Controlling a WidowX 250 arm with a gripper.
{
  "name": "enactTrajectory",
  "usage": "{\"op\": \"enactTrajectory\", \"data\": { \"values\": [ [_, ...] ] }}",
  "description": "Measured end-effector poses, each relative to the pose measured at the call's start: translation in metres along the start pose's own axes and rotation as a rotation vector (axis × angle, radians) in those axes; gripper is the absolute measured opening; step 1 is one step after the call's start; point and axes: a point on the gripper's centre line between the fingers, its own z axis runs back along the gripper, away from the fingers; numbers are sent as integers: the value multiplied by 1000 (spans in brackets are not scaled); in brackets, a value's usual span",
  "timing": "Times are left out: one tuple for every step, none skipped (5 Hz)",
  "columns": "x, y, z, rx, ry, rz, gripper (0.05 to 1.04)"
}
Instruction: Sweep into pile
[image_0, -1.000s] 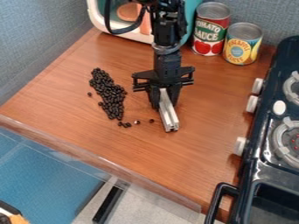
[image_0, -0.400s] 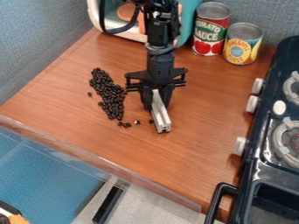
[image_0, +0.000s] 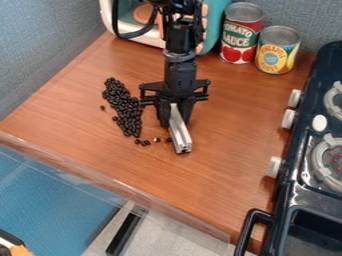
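Observation:
The gripper (image_0: 174, 116) hangs over the middle of the wooden counter, shut on a silver metal bar (image_0: 179, 131) that slants down toward the front. To its left lies an elongated heap of dark beans (image_0: 125, 107), wider at the back and running toward the front. A few loose beans (image_0: 143, 142) lie off the heap's front end, and one of them is right beside the bar's lower left side. One single bean (image_0: 102, 107) sits left of the heap.
Two cans, one red (image_0: 241, 34) and one yellow-blue (image_0: 276, 50), stand at the back right. Behind the arm is a teal and white toy appliance (image_0: 218, 22). A dark toy stove (image_0: 294, 170) borders the right side. The counter's front edge (image_0: 120, 185) runs diagonally below.
The gripper has moved left with the bar in it, and the bar's lower end is now beside the bean at the right of the loose ones. The heap looks the same.

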Motion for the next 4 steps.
{"op": "enactTrajectory", "data": {
  "values": [
    [-4,-6,-1,-15,-11,27,388],
    [-9,-10,-2,-33,3,27,388],
    [-12,-16,-4,-45,16,32,388],
    [-16,-25,-6,-58,26,31,388]
  ]
}}
